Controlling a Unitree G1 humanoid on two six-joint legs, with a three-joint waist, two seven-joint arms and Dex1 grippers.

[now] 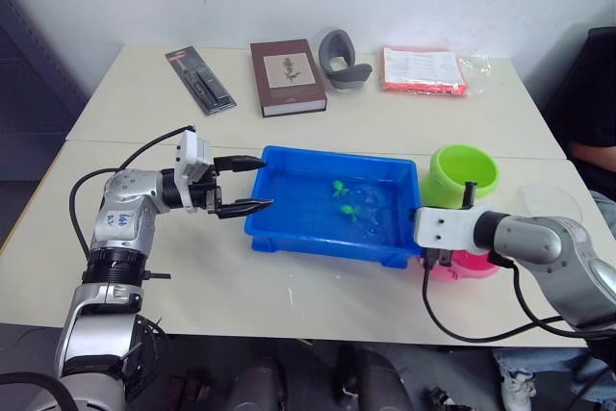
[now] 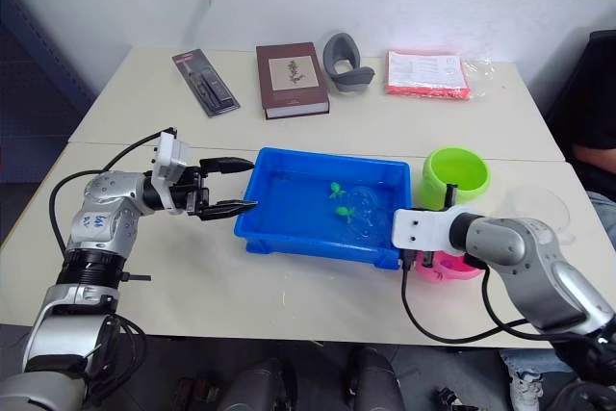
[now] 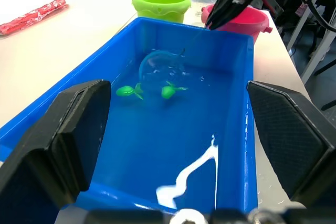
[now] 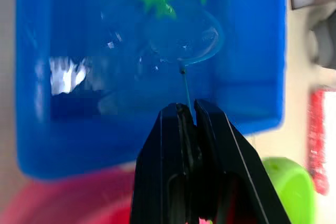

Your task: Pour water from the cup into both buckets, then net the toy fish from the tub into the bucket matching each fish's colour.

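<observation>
The blue tub holds water and two green toy fish. My left gripper is open at the tub's left end, one finger over the rim and nothing between them. At the tub's right front corner, my right gripper is shut on the thin handle of a small net. The net's ring lies in the water next to the fish. The lime green bucket stands right of the tub. The pink bucket sits in front of it, partly behind my right wrist. The clear cup stands further right.
On the far table lie a black packet, a brown book, a grey curved object, a red packet and a clear bag. A person sits at the right edge.
</observation>
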